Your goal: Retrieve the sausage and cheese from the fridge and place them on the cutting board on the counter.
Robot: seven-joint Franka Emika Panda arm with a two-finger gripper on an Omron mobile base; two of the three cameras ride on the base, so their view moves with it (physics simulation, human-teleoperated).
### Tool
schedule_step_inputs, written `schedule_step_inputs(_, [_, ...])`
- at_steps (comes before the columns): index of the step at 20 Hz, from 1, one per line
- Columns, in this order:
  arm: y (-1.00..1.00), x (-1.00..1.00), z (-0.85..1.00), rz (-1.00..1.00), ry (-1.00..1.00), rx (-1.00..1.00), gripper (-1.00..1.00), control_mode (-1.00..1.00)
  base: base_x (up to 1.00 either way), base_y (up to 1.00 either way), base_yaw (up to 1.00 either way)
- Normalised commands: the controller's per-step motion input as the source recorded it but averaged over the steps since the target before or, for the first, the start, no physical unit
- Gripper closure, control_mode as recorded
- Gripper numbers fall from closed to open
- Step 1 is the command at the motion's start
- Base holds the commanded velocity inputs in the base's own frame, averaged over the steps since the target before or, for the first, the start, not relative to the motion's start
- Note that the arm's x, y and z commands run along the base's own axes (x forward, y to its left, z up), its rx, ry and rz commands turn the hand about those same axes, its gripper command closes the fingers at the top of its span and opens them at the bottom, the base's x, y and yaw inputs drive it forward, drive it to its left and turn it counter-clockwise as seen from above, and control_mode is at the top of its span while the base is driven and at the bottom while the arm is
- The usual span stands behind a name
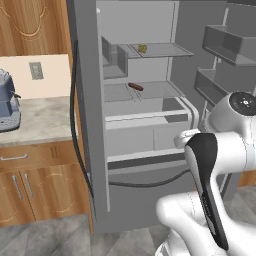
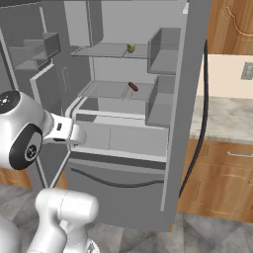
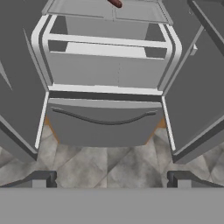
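The fridge (image 1: pixel 150 165) is seen with both upper doors swung open, its grey shelves exposed in all three views. The cheese (image 1: pixel 142 48), a small yellowish chunk, is observed on the upper shelf, towards the middle. The sausage (image 1: pixel 135 86), a short dark red rod, is noted lying on the shelf below, near that shelf's centre; its end is also caught at the top edge of the hand view. The two items are recorded as well apart, one shelf level between them. Below the shelves, closed drawers and the freezer drawer with its long curved dark handle (image 3: pixel 104 120) are seen. The gripper (image 3: pixel 112 178) is held in front of the fridge, over the grey tiled floor (image 3: pixel 105 164), with its finger tips spread wide apart and nothing between them. The counter (image 1: pixel 42 120) is seen beside the fridge, over wooden cabinets; in the left base view a blue-grey coffee machine (image 1: pixel 7 102) stands on it.
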Motion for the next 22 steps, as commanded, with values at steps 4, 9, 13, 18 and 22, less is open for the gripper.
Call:
schedule_step_inputs(4, [0.00, 0.00, 0.00, 0.00, 0.00, 0.00, -1.00, -1.00, 0.00, 0.00, 0.00])
schedule_step_inputs(9, [0.00, 0.00, 0.00, 0.00, 0.00, 0.00, -1.00, -1.00, 0.00, 0.00, 0.00])
schedule_step_inputs(13, [0.00, 0.00, 0.00, 0.00, 0.00, 0.00, -1.00, -1.00, 0.00, 0.00, 0.00])
schedule_step_inputs(18, [0.00, 0.00, 0.00, 0.00, 0.00, 0.00, -1.00, -1.00, 0.00, 0.00, 0.00])
schedule_step_inputs(22, [0.00, 0.00, 0.00, 0.00, 0.00, 0.00, -1.00, -1.00, 0.00, 0.00, 0.00])
